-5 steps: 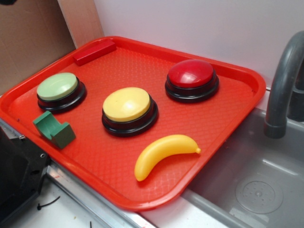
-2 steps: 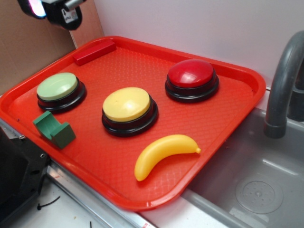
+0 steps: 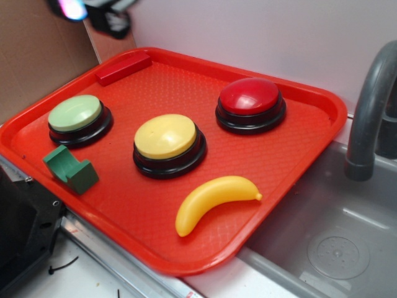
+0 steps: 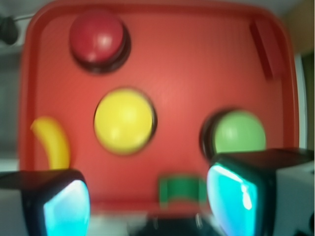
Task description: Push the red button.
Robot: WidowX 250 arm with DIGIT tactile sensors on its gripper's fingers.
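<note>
Hung gripper high above the tray, jaws spread and empty; presumably staged well apart from the red button.

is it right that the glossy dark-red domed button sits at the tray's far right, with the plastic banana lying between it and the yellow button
Not quite. The glossy dark-red domed button does sit at the far right of the red plastic tray, but the yellow plastic banana lies near the front edge, nearer the camera than it and the yellow-topped button, as the exterior view shows.

The end effector is blurred and cut off by the exterior view's top edge
</note>
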